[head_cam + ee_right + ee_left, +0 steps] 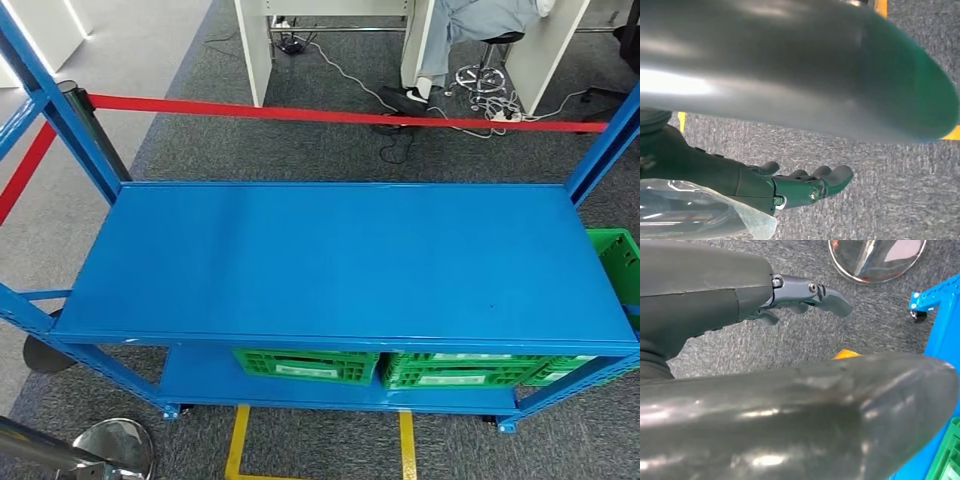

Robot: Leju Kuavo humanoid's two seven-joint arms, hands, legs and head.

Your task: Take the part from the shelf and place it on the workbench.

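The blue metal shelf stands right in front of me, its top board plain blue from end to end. On the lower board sit green crates, and the top board hides what is in them. My left hand hangs over grey carpet near the shelf's foot, fingers stretched out and holding nothing. My right hand hangs over the carpet too, fingers out straight with nothing between them. Clear plastic film lies beside its wrist.
Another green crate sits beyond the shelf's right end. Red barrier tape runs behind the shelf, with a seated person and floor cables past it. A chrome post base stands at lower left, beside yellow floor lines.
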